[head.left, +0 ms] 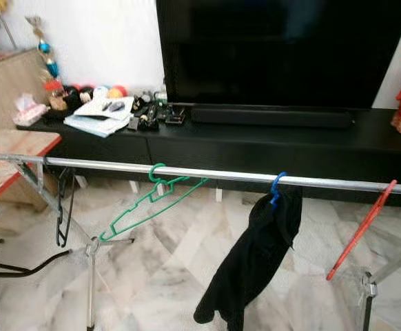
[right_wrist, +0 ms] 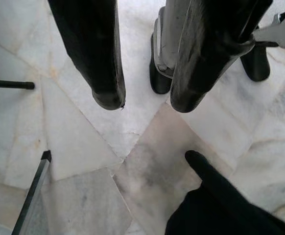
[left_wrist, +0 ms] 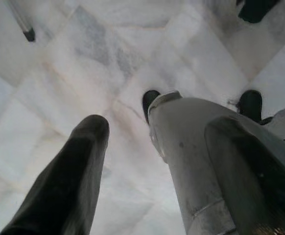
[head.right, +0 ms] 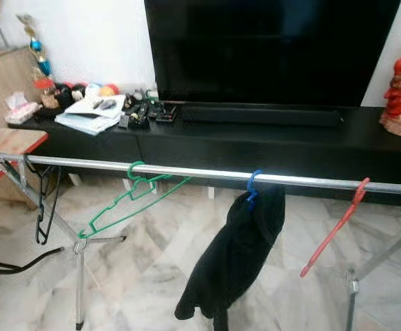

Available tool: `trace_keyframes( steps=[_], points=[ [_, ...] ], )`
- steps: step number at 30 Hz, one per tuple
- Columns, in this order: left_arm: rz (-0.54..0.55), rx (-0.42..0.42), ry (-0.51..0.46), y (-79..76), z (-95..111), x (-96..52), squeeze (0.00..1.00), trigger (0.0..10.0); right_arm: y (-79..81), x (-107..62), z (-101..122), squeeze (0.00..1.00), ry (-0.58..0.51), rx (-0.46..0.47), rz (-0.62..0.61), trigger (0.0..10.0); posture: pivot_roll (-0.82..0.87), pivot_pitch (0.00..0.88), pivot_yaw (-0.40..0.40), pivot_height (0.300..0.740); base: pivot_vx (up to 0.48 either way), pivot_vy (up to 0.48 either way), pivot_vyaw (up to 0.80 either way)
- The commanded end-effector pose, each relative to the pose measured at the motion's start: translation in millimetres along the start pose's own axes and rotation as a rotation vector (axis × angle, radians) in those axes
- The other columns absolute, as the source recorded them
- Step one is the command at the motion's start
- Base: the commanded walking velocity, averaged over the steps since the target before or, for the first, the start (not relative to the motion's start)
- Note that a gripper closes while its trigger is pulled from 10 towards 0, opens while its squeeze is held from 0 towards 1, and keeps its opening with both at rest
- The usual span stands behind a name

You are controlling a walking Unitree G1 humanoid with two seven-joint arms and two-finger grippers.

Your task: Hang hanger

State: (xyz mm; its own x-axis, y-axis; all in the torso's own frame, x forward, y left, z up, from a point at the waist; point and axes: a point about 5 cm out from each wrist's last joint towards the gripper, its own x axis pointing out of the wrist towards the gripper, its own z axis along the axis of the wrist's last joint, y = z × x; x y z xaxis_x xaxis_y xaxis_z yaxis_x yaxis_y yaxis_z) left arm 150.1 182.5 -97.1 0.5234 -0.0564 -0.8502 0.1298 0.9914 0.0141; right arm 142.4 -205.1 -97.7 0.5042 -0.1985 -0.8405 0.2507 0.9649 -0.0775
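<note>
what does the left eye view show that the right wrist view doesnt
Left eye view alone: the silver rail carrying a green hanger, a blue hanger with the black garment, a red hanger and a black hanger, with the TV behind. Right wrist view alone: the right tool, open, above the floor. Both: the marble floor and black garment.

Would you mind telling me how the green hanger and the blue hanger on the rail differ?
The green hanger is bare; the blue hanger carries a black garment. The green one swings out tilted with its whole frame visible, while only the blue one's hook shows above the cloth. Both are hooked over the silver rail.
</note>
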Motion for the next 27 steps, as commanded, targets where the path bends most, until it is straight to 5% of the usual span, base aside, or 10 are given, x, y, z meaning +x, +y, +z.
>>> trace_keyframes(
  steps=[1, 27],
  points=[
    [-0.001, -0.005, 0.052, 0.6, -13.4, -2.6, 0.00, 10.0, 5.0, -0.8, -3.4, 0.00, 0.009, -0.002, 0.015, 10.0, 0.00, 0.000, 0.016, 0.740, -0.259, 0.000, 0.00],
    [0.009, -0.003, 0.054, 0.7, -13.5, -2.5, 0.00, 10.0, 4.7, -0.7, -3.5, 0.00, 0.010, -0.010, 0.019, 10.0, 0.00, 0.000, 0.011, 0.740, -0.210, 0.000, 0.00]
  ],
)
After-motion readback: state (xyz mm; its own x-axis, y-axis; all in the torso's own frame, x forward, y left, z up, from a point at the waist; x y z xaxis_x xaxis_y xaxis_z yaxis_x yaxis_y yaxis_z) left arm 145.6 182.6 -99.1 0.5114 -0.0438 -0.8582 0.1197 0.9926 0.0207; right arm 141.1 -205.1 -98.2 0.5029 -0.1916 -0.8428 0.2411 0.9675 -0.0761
